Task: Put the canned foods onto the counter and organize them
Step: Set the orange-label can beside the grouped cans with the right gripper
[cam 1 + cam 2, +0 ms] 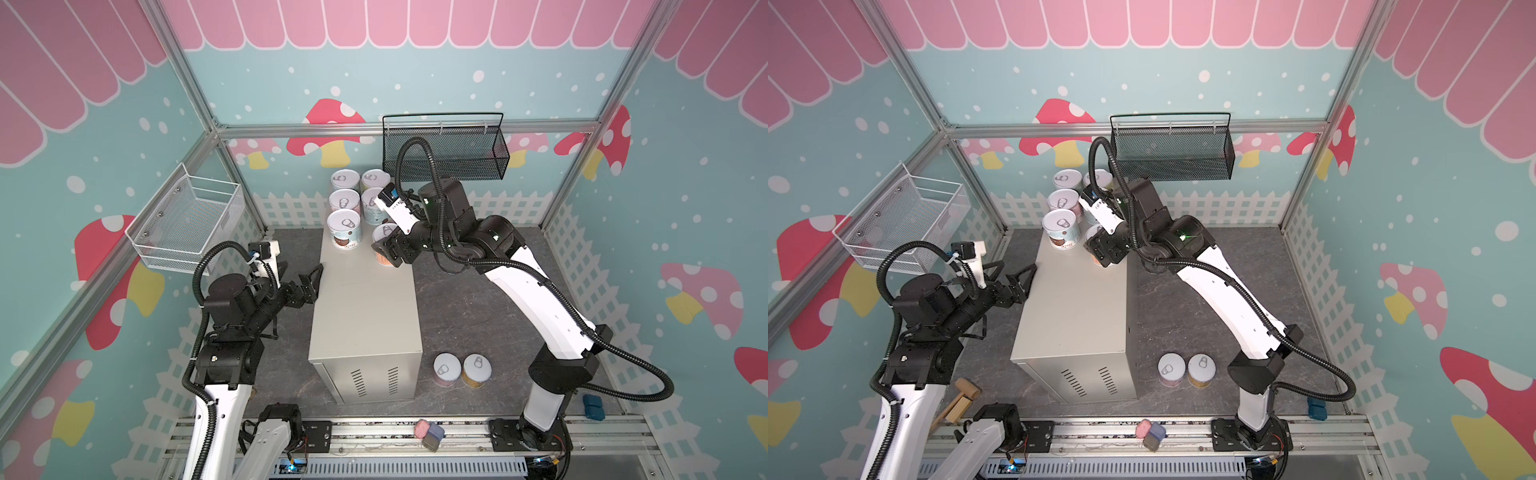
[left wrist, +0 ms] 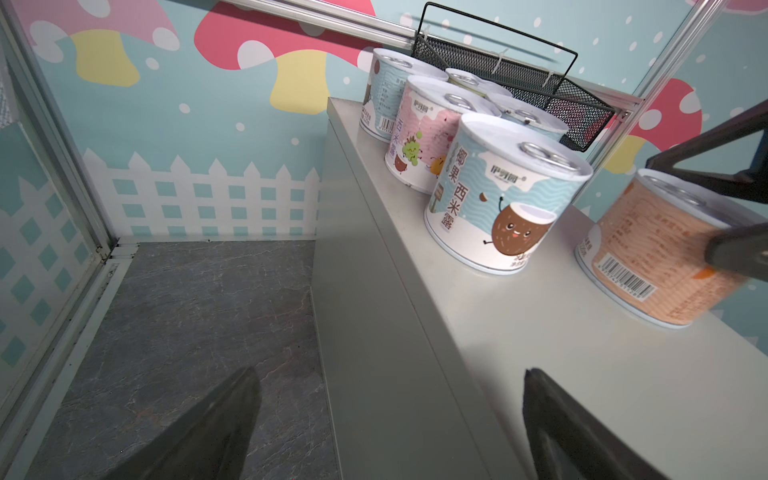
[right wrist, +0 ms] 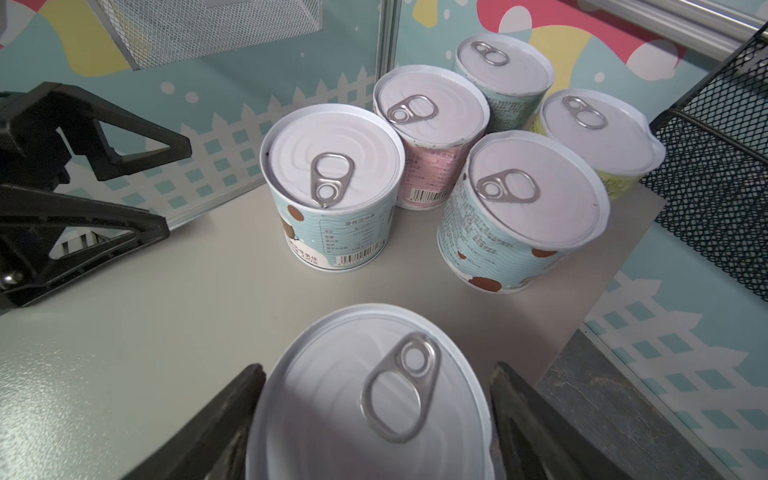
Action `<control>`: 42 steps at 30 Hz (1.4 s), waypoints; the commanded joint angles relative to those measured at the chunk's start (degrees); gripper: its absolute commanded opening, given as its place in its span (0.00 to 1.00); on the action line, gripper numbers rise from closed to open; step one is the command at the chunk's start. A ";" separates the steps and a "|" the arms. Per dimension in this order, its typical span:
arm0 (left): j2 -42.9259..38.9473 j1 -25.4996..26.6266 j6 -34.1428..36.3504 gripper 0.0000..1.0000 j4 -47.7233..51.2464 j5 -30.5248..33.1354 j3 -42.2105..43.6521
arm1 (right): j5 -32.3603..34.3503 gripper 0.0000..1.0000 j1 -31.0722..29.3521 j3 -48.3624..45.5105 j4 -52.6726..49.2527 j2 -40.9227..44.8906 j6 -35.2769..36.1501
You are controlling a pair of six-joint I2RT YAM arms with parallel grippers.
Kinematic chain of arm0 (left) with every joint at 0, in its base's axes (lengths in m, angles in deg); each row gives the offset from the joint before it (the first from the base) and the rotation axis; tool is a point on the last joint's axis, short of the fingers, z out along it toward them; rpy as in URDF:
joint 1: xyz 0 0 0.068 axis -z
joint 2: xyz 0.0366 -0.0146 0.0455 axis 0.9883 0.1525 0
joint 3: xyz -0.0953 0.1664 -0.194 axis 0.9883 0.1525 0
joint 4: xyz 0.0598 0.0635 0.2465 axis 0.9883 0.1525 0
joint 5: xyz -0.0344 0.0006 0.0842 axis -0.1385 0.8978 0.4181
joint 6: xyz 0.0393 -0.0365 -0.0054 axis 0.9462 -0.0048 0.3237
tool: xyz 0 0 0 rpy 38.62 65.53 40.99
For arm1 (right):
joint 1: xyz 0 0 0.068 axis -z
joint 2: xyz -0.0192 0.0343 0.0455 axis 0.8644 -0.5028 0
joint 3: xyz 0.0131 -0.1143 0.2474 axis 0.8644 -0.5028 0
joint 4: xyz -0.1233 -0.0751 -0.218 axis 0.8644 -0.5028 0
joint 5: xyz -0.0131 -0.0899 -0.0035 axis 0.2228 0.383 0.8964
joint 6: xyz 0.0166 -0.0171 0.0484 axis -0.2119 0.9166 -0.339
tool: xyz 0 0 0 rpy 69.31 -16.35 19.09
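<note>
Right gripper straddles orange-labelled cylindrical tin can on beige-grey metal box counter; can't tell if pinching. Lift straight, avoid light-blue tin can. Left gripper spread, empty.

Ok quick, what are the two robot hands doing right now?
Left gripper: open, empty.
Right gripper: jaws around the orange can; grip cannot be told.
</note>
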 commanded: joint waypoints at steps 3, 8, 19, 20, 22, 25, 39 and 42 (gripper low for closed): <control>-0.28 -0.03 0.03 0.99 -0.15 -1.09 0.92 | 1.13 0.91 -0.28 -6.53 3.35 5.14 -0.46; -0.13 -0.07 -0.27 0.99 -0.44 -1.45 0.92 | 2.06 0.93 -0.28 -14.80 7.22 10.21 -1.33; -0.31 -0.02 -0.45 0.99 -0.55 -1.39 1.27 | -0.41 0.88 -0.29 -26.29 17.48 14.56 -3.62; -0.29 -0.07 -0.47 0.99 -0.56 -1.22 1.28 | -0.75 0.87 -0.28 -26.78 18.16 14.70 -3.68; -0.27 -0.02 -0.36 0.99 -0.54 -1.20 1.30 | -0.93 0.86 -0.28 -27.78 19.65 14.83 -3.90; -0.24 0.00 -0.45 0.99 -0.54 -1.26 1.27 | -0.69 0.83 -0.28 -29.19 22.08 15.12 -4.35; -0.18 -0.07 -0.27 0.99 -0.47 -1.03 1.40 | 1.77 0.70 -0.02 -34.49 31.08 14.66 -5.66; -0.07 -0.04 -0.29 0.99 -0.42 -1.04 1.38 | 2.23 0.68 0.18 -35.01 32.40 14.27 -5.79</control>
